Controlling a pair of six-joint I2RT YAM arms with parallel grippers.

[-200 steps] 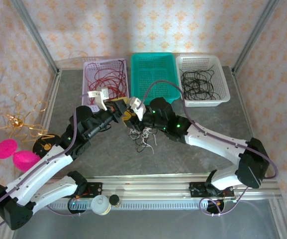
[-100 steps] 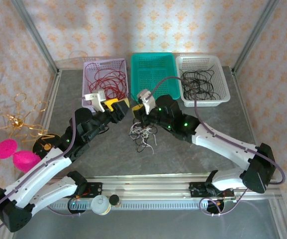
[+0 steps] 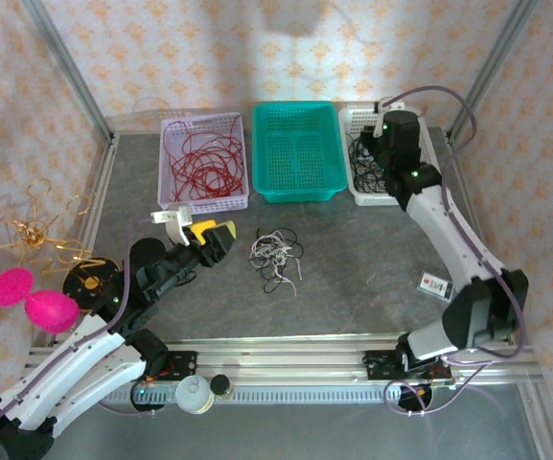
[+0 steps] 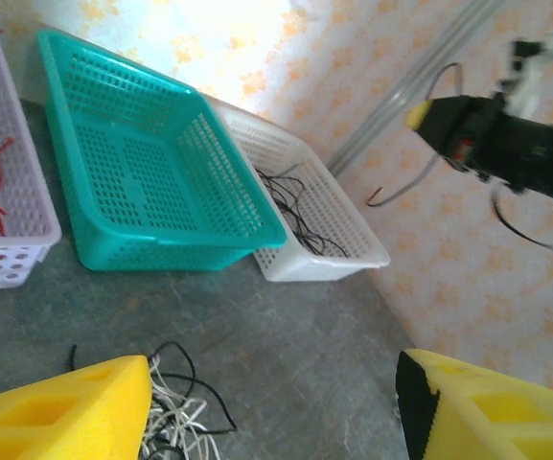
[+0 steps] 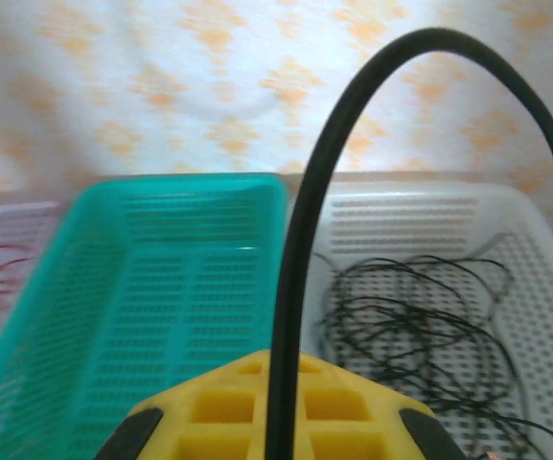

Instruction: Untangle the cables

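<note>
left pincer [image 3: 209, 234]: yellow foam pads spread wide, high over the grey speckled surface [image 3: 353, 278], just left of a small loose clump of thin cream-white and black wires [image 3: 276, 257]. in the left wrist view the clump [image 4: 175, 412] lies near the left pad.

right pincer [image 3: 385, 123]: raised over the white plastic mesh basket [image 3: 372, 198] at far right, pads pressed together on a single thin black wire [image 5: 300, 240] that arcs upward.

black wire coils [image 3: 372, 165] lie in that basket. red wire coils [image 3: 204, 163] lie in the lilac mesh basket [image 3: 204, 203]. the teal mesh basket [image 3: 300, 195] stands between the two.
</note>
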